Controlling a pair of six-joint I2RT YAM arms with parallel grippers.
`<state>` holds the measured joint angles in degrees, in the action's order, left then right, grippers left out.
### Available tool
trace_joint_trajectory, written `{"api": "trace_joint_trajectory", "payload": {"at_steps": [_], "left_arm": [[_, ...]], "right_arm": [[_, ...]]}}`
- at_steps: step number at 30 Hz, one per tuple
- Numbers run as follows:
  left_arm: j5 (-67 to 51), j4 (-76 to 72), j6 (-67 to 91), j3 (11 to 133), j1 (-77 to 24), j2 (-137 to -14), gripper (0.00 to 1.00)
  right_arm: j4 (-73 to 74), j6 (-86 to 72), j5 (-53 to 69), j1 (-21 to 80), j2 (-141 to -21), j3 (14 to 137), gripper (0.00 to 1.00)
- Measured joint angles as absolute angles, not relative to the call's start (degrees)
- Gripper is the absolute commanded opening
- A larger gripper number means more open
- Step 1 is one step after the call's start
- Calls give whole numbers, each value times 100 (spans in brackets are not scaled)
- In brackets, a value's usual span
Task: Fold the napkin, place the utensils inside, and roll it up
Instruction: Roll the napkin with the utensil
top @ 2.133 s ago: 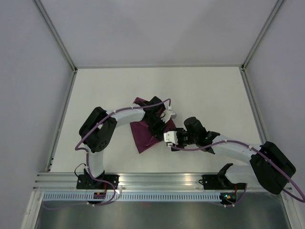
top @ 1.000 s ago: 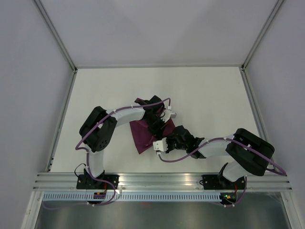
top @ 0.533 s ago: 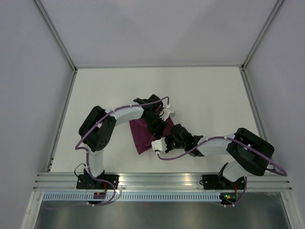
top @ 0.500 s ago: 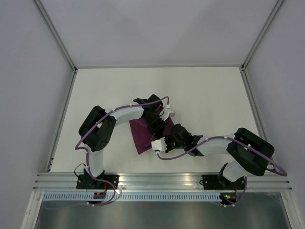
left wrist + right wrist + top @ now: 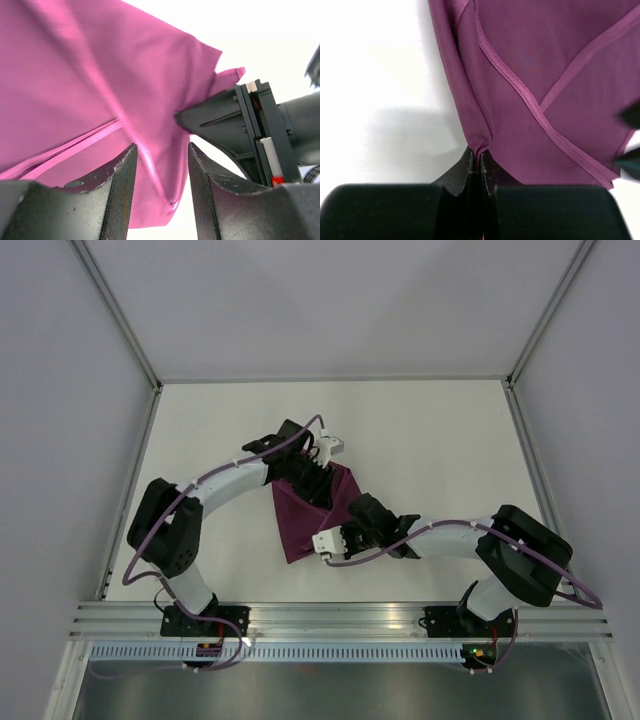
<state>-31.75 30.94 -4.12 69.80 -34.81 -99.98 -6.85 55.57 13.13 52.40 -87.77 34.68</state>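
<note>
Folding is going on, right gripper [image 5: 475,156] pinching the napkin [image 5: 545,75] at lower centre, left gripper [image 5: 161,150] hanging spread and empty; next likely needs that pinched edge carried across.

The white table [image 5: 450,440] is a flat, matte surface closed in by pale walls [image 5: 60,440] on three sides, with a metal rail [image 5: 330,615] along its near edge. A magenta-purple napkin [image 5: 296,526] lies on it, folded into a rough triangle near the middle.
</note>
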Motion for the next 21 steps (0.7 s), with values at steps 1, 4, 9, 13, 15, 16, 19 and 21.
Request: {"api": "trace_joint_trajectory", "payload": {"at_steps": [1, 4, 9, 13, 15, 16, 19, 21], "left_arm": [[-3087, 2995, -311, 6899, -3380, -9841, 51], [-2646, 2735, 32, 6731, -3162, -9428, 52], [-1481, 2165, 738, 6261, -3009, -8604, 54], [-469, 1730, 1186, 5675, -2967, -7679, 55], [14, 1424, 1319, 5347, -2952, -7157, 56], [257, 1271, 1358, 5168, -2947, -6901, 56], [794, 845, 1411, 4665, -2943, -6198, 57], [1063, 576, 1411, 4392, -2943, -5776, 56]], "right_arm": [[-582, 5551, 1347, 5240, -8812, 3533, 0], [-180, 5527, 1468, 5238, -8917, 3811, 0], [788, 5465, 1883, 5148, -9413, 4722, 0], [1568, 5424, 2274, 4864, -9911, 5478, 0], [1914, 5413, 2491, 4705, -10167, 5863, 0], [2078, 5398, 2593, 4624, -10304, 6062, 0], [2611, 5369, 2882, 4397, -10680, 6622, 0], [2961, 5365, 3057, 4274, -10936, 6995, 0]]}}
